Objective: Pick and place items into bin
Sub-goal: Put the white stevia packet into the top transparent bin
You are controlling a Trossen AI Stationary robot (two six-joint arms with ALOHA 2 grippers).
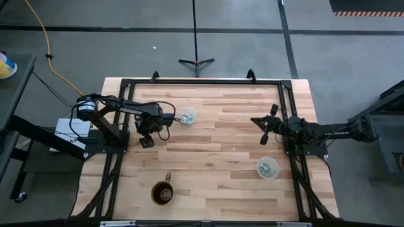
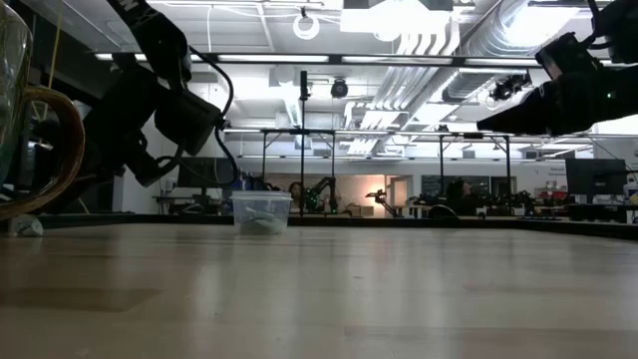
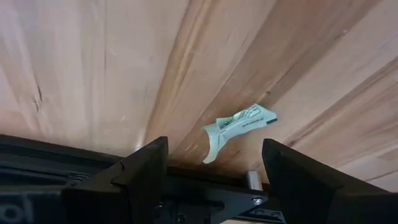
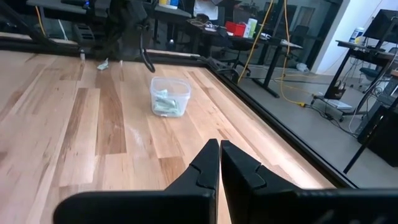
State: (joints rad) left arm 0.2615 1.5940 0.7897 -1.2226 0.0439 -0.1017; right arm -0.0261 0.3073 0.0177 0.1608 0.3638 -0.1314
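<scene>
A pale green-and-white wrapped piece (image 3: 239, 127) lies flat on the wooden table, just ahead of my left gripper (image 3: 214, 149). That gripper is open, points down over the table's left side (image 1: 146, 140), and its fingers stand on either side of the piece without touching it. The right wrist view also shows the piece (image 4: 102, 65). A clear cup (image 1: 187, 115) holding several such pieces stands to the right of my left gripper. A second clear cup (image 1: 267, 167) with pieces stands near the right edge. My right gripper (image 1: 257, 121) is shut and empty, held above the table's right side.
A brown glass mug (image 1: 163, 193) stands near the table's near edge and fills the low view's left side (image 2: 30, 110). A black frame rail (image 1: 202, 81) runs around the tabletop. Bare wood lies between the two arms.
</scene>
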